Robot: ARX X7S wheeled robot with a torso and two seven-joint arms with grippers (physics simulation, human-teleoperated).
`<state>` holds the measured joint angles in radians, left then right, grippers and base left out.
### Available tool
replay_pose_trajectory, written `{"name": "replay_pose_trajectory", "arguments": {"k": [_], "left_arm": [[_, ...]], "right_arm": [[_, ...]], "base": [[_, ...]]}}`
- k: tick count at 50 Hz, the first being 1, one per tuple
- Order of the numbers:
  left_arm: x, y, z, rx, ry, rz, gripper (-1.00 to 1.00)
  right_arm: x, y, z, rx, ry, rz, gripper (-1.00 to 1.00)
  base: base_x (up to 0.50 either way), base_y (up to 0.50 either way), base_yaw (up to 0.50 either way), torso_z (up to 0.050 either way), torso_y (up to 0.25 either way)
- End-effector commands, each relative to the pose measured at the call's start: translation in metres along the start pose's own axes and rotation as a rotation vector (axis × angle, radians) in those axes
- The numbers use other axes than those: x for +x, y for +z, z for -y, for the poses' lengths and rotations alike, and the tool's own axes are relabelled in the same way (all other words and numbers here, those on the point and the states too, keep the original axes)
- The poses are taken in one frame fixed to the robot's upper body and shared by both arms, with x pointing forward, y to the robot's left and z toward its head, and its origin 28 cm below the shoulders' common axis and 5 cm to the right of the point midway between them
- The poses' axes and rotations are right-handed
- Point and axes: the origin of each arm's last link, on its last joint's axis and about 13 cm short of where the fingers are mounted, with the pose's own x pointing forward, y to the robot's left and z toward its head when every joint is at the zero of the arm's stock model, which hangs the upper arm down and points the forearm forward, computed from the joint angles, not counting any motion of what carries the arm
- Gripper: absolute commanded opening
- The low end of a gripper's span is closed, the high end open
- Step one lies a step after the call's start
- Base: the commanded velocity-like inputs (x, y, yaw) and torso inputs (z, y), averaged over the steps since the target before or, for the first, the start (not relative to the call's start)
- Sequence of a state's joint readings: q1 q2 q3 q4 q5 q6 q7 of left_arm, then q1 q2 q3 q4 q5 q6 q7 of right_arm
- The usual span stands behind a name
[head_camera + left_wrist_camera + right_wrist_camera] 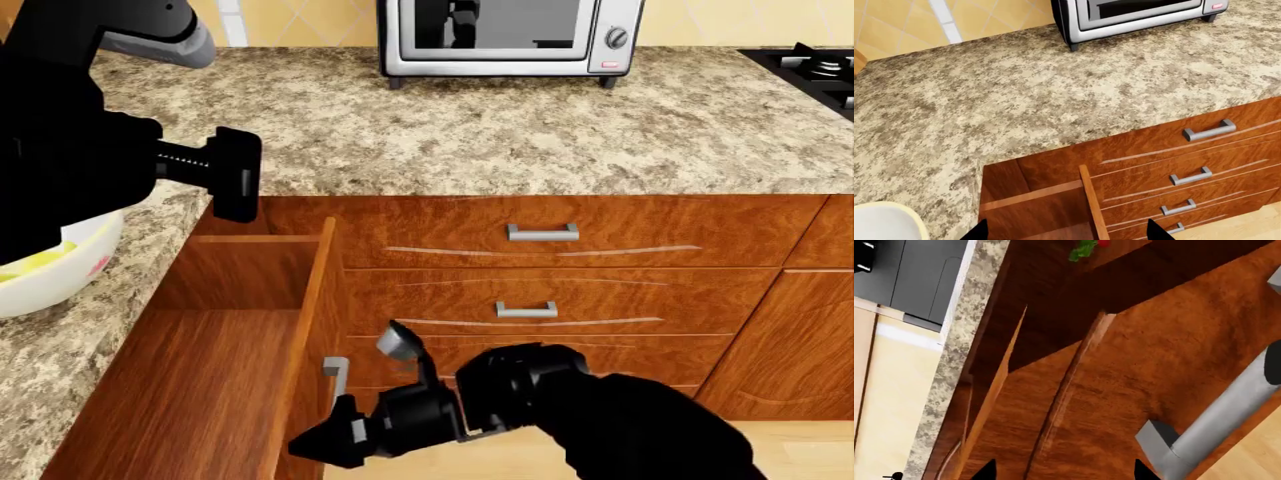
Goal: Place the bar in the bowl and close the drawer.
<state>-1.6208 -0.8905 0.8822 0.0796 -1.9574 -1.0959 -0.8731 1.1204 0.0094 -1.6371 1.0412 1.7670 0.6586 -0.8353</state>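
Note:
The white bowl [54, 275] sits on the counter at the far left, partly hidden by my left arm. A pale yellow patch inside it looks like the bar [40, 260]. The bowl's rim also shows in the left wrist view [887, 220]. The reddish-brown drawer [200, 380] stands pulled out and its floor is bare. My left gripper [1067, 232] is open and empty above the drawer's back corner [1041, 205]. My right gripper [1064, 471] is open, close to the drawer's front face beside its silver handle [1214, 430]. In the head view it [320, 440] sits low by that handle [334, 372].
A silver toaster oven [507, 35] stands at the back of the speckled counter [534, 130]. A stove [814, 70] is at the far right. Stacked drawer fronts with short handles [541, 232] are right of the open drawer. Radish leaves [1084, 249] show in the right wrist view.

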Motion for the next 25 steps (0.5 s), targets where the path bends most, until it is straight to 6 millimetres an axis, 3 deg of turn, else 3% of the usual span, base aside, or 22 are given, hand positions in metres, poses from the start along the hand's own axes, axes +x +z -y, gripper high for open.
{"name": "replay_pose_trajectory", "arguments": {"k": [1, 8, 25], "left_arm": [[-0.001, 0.000, 0.003, 0.001, -0.002, 0.001, 1.00], [0.000, 0.002, 0.007, 0.008, -0.013, 0.001, 1.00], [0.005, 0.001, 0.015, 0.027, -0.020, -0.006, 1.00]], "right_arm": [[-0.018, 0.017, 0.002, -0.016, 0.052, 0.106, 1.00], [-0.048, 0.003, -0.012, -0.052, 0.075, 0.174, 1.00], [-0.110, -0.072, -0.016, -0.099, -0.024, 0.384, 1.00]], "base": [[0.00, 0.00, 0.00, 0.000, 0.000], [0.00, 0.00, 0.00, 0.000, 0.000], [0.00, 0.00, 0.00, 0.000, 0.000]]}}
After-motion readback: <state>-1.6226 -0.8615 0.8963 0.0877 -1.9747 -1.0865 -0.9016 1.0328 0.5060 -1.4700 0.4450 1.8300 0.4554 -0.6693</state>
